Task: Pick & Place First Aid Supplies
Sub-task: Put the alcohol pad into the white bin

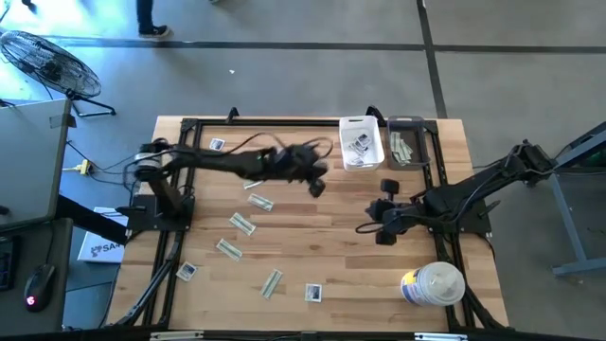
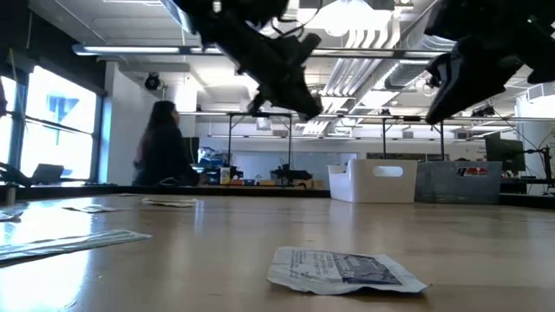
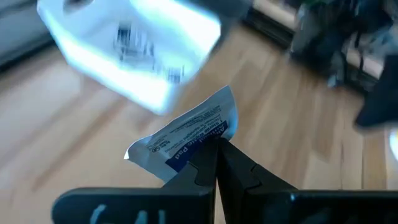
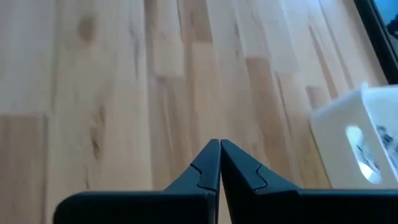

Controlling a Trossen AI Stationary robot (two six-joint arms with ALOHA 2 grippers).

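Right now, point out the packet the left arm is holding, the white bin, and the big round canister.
Held packet (image 3: 186, 134): left wrist view, on its printed white face above the shut jaws.
White bin (image 1: 360, 124): high view, on its far rim.
Round canister (image 1: 437, 282): high view, on its white lid.

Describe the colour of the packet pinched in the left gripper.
White packet with blue print, clearest in the left wrist view.

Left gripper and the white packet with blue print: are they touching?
Touching. The left wrist view shows the left gripper with its fingers pinched shut on the lower edge of the white packet, which is lifted above the table.
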